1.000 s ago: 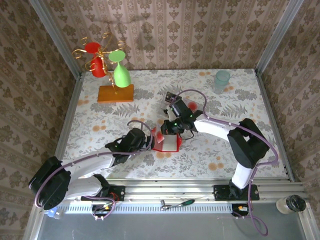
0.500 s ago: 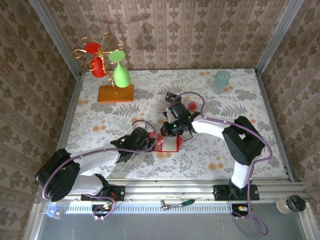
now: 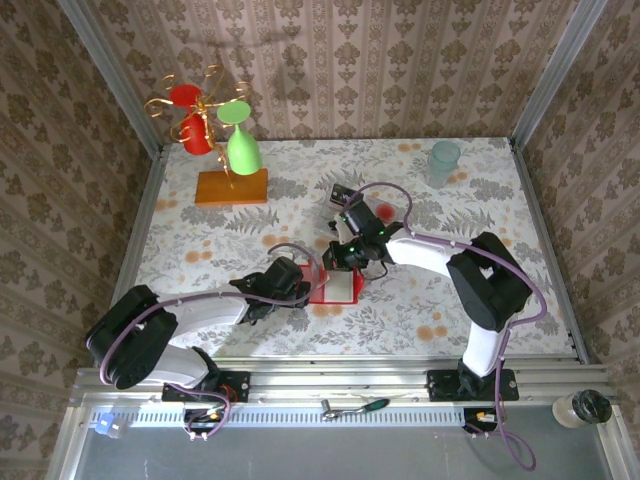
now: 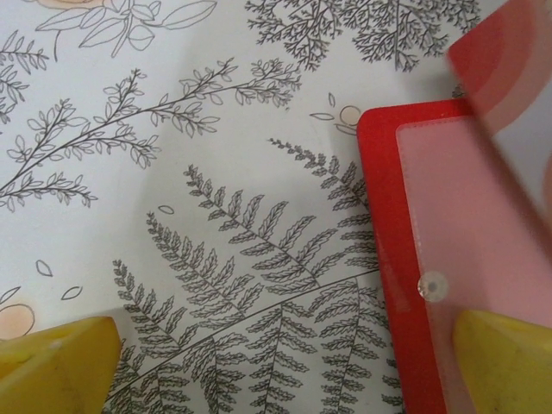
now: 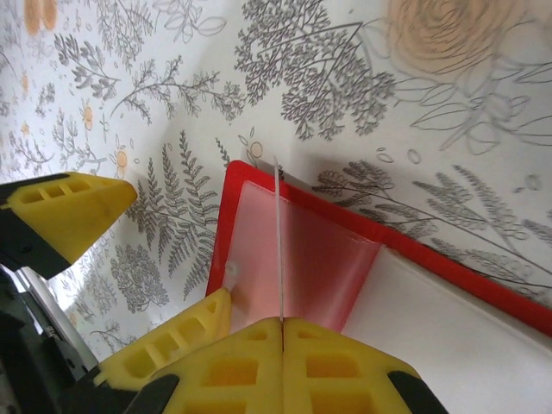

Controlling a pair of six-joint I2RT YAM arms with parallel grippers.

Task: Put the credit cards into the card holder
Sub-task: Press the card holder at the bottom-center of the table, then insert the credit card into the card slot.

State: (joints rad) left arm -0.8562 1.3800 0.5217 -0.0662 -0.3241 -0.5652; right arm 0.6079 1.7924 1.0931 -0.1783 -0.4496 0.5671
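The red card holder lies open on the floral table, its pale pocket facing up. My right gripper is shut on a whitish credit card, seen edge-on and standing upright with its lower edge at the pocket. In the left wrist view the same card shows a red blotch. My left gripper is open at the holder's left edge, one yellow fingertip resting on the pocket and the other on the table. A black card and another whitish card lie farther back.
A gold stand with red and green glasses stands at the back left on an orange base. A teal cup is at the back right. Patterned walls close in the table on three sides.
My left arm has lowered its open gripper at the card holder's left edge. The right gripper has stayed over the holder with the card.
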